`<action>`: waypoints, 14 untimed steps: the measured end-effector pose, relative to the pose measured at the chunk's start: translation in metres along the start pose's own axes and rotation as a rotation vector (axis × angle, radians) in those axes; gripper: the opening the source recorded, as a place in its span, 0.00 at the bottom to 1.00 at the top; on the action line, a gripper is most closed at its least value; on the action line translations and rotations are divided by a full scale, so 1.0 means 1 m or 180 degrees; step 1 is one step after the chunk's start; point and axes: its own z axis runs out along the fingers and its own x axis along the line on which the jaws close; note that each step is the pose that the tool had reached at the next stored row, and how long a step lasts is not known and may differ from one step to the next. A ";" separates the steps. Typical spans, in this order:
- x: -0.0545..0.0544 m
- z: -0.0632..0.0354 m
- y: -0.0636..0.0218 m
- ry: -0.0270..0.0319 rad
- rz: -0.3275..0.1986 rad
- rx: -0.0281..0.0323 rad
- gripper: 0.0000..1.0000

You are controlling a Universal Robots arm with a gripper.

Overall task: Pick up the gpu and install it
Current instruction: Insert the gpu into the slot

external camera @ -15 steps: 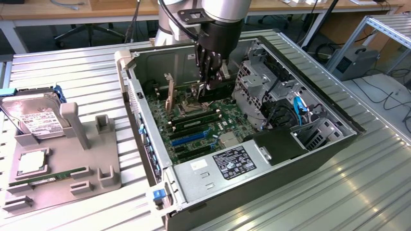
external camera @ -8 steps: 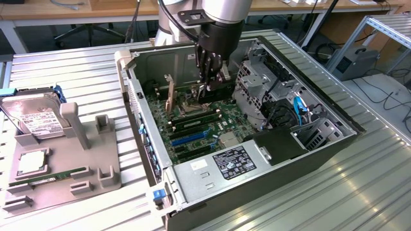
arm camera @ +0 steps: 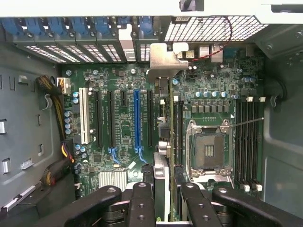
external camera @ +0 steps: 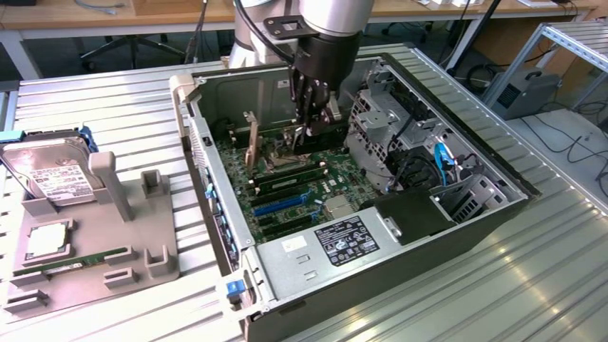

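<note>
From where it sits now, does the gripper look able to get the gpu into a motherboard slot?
Probably yes. The gripper holds the gpu on edge just above the motherboard, inside the open computer case, and nothing appears to stand between the card and the slots.

- Open computer case (external camera: 456, 153), centre of the exterior view: its top side is off, so entry is from above; its walls close off every other approach.
- Gripper (external camera: 306, 128), upper centre: it occupies the middle of the case, jaws closed on the gpu (arm camera: 171, 137), which stands upright over the motherboard (arm camera: 120, 127).
- Drive cage (external camera: 380, 128), just to the exterior view's right of the gripper, with cables beside it, narrows the room there.
- Power supply (external camera: 328, 249), lower centre, blocks that end of the case.
- Expansion slots (arm camera: 136, 118), centre left in the wrist view, lie unobstructed.
- Parts holder (external camera: 85, 242) with a hard drive (external camera: 53, 174), left, leaves bare bench (external camera: 124, 107) above it in the frame.
</note>
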 end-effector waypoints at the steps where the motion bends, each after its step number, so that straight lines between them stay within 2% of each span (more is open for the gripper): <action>1: 0.000 0.0002 0.0000 0.0000 0.0000 0.0000 0.27; 14: 0.002 0.0023 0.0001 0.0001 0.0000 0.0000 0.27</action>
